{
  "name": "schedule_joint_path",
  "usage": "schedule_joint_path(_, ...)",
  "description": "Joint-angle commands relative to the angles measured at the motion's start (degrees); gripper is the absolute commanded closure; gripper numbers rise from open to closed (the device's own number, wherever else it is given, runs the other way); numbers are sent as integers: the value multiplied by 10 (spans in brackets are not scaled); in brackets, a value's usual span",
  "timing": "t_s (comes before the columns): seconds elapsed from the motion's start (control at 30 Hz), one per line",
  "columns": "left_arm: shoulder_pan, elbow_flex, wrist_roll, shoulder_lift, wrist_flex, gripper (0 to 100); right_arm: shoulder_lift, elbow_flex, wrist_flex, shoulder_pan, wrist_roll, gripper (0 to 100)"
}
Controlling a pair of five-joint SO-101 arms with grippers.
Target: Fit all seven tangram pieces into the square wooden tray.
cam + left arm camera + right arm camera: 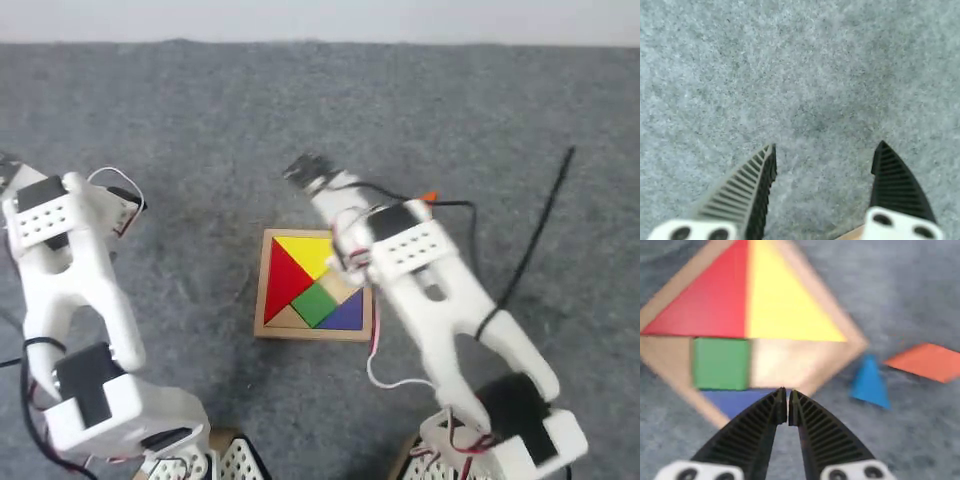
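Tray point(300, 334) sits mid-carpet point(180, 120), nearer the edge where the arm bases stand. Four pieces are seated: yellow triangle point(308, 254) along the far side; red triangle point(284, 280) along the left side; green square point(317, 301) against the near side; dark blue piece point(348, 314) in the near right corner. Pale wood shows in the near left corner and along the right side; looks like open slots, not pieces.

Loose on the carpet just off the tray's far right corner: small blue triangle point(870, 382), and a bit beyond it an orange parallelogram point(926, 361); both flat, apart from each other and from the tray.

Right gripper point(786, 392): jaws pressed together, nothing between them; tips hang over the tray's rim by the dark blue piece. Left gripper point(827, 145): jaws spread wide, nothing held; over plain carpet toward the left edge.

Step, my read: between placements, about halfway; four in, three to go. Next is probably the blue triangle, being nearest; calls for parting the right jaws, coming down on the piece's edges, then turning it to match a triangular slot; thin flat piece on pile, so it could slip.
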Motion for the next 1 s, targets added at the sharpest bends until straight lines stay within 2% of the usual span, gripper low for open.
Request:
schedule_joint_path(0.0,5,-4,5,-7,-7,706,-26,-19,-27,73,-28,982)
schedule_joint_path(0.2,16,-2,5,-7,-6,706,13,-41,-58,153,-150,968)
schedule_joint_path(0.27,18,-2,5,-7,-5,706,29,-41,-66,153,-154,931)
schedule_joint_path(0.37,18,-2,4,-7,-5,706,47,-42,-67,131,-103,874)
schedule_joint_path(0.47,17,-2,4,-7,-4,706,66,-41,-64,92,29,846)
schedule_joint_path(0.53,17,-2,4,-7,-4,706,80,-40,-65,88,85,845)
schedule_joint_path(0.73,17,-2,4,-7,-4,706,114,-42,-92,102,117,847)
schedule_joint_path(0.97,18,-2,4,-5,-4,706,132,-39,-88,90,205,847)
